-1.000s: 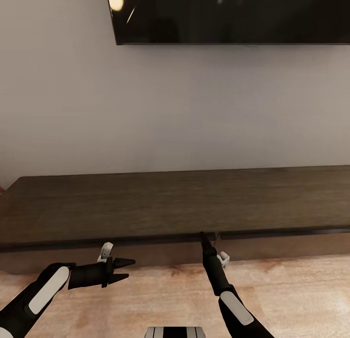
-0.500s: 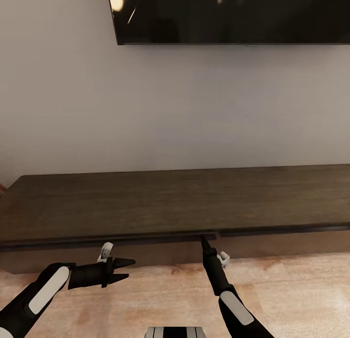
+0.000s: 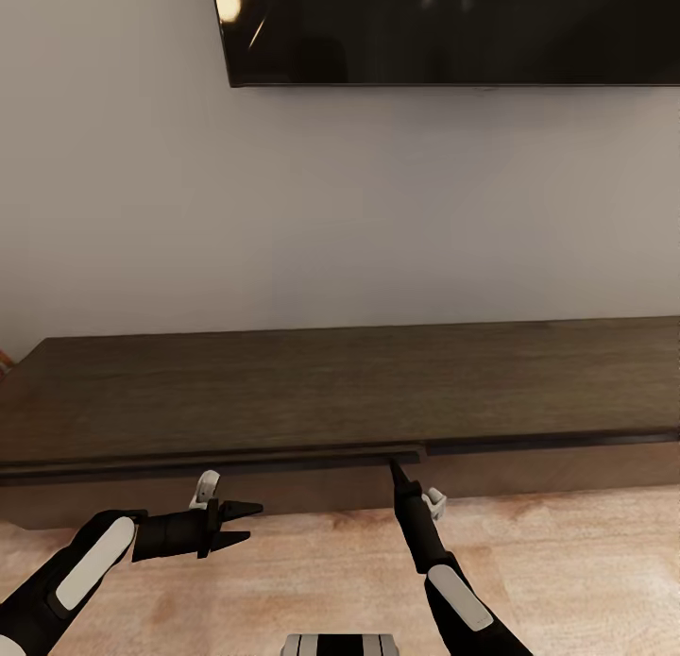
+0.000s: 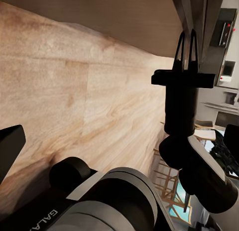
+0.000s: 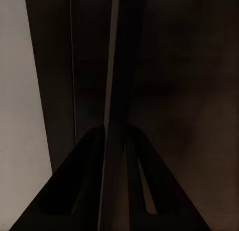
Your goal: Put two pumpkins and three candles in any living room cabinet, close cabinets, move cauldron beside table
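The left gripper (image 3: 247, 523) hangs low over the wood floor (image 3: 312, 580), forearm level, fingers parted and empty. The right gripper (image 3: 395, 464) reaches up, fingers nearly together, tips at the top edge of a front of the cabinet (image 3: 340, 392) below the television (image 3: 453, 28)

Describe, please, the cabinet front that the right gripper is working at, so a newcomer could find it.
Below the wall-mounted black television runs a long, low dark-brown wooden cabinet. The front under its top's left stretch stands slightly proud of its right-hand neighbour; the right gripper points at its right end.
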Available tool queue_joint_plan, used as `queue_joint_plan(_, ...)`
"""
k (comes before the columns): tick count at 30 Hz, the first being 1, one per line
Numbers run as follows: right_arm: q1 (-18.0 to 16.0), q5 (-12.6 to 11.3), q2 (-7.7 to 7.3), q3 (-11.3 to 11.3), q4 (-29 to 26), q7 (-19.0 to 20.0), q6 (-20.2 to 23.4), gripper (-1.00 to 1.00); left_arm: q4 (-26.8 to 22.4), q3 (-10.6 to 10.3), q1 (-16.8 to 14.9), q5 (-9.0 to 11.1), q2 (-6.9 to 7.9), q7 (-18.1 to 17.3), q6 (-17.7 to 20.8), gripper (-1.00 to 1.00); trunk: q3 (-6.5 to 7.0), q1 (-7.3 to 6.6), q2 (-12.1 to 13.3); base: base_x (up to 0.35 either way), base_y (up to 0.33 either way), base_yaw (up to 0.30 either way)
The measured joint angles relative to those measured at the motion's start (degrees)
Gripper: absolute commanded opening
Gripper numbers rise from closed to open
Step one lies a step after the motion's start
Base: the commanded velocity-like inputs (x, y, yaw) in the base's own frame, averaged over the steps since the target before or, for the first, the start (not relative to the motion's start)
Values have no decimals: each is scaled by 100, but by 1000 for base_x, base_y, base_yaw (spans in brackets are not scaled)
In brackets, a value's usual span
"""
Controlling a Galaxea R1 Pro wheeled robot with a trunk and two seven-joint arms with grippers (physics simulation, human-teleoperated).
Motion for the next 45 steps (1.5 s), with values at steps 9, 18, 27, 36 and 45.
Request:
queue_joint_plan(9, 0, 5, -5, 4, 1, 8, 1, -100, 0, 0, 0, 0, -6, 0, -2, 100, 0, 0, 0, 0, 0, 0)
queue_joint_plan(18, 0, 0, -3, 5, -3, -3, 0, -100, 0, 0, 0, 0, -6, 0, 1, 100, 0, 0, 0, 0, 0, 0)
queue_joint_plan(27, 0, 4, -8, 9, -1, 3, 4, -100, 0, -1, 0, 0, -1, 0, -1, 100, 0, 0, 0, -4, 0, 0)
queue_joint_plan(36, -1, -14, -9, -3, -1, 3, 3, -100, 0, 0, 0, 0, -6, 0, -2, 100, 0, 1, 0, -123, 0, 0)
queue_joint_plan(45, -2, -39, -10, -19, -2, 3, 2, -100, -1, 0, 1, 0, -6, 0, -2, 100, 0, 2, 0, -186, 0, 0)
